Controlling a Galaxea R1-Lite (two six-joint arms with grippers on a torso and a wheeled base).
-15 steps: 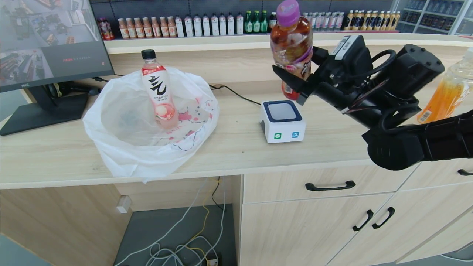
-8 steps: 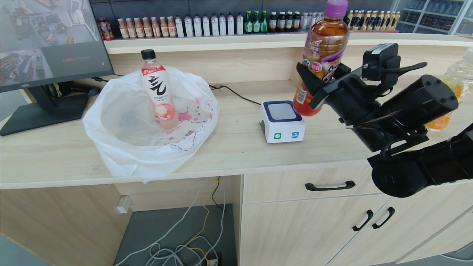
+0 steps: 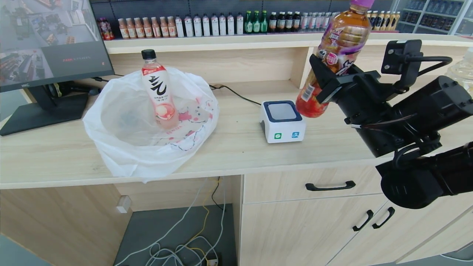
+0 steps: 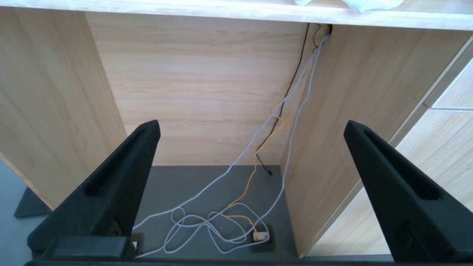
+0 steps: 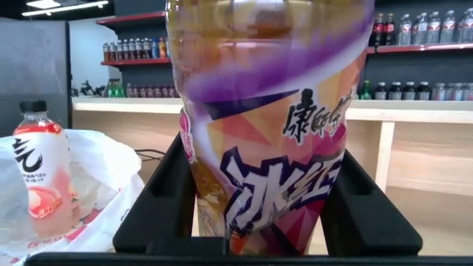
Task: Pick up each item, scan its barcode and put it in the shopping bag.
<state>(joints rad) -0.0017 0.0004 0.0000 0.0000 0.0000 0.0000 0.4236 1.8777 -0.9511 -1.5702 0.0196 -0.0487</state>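
Wood counter [image 3: 236, 151], shelved drinks [image 3: 207, 25] behind; right jaws clamp bottle [image 3: 343, 40], perhaps tea; left apart.

R arm sits at the right side, forearm angled up and inward, wrist raised w/ its camera on top. R claw [image 3: 328, 79] is clamped on the lower half of a tea bottle [image 3: 342, 38], held in the air and tilted, base lowest. L claw [image 4: 251, 188] sits low, fingers [image 4: 111, 196] spread wide, nothing betw. them.
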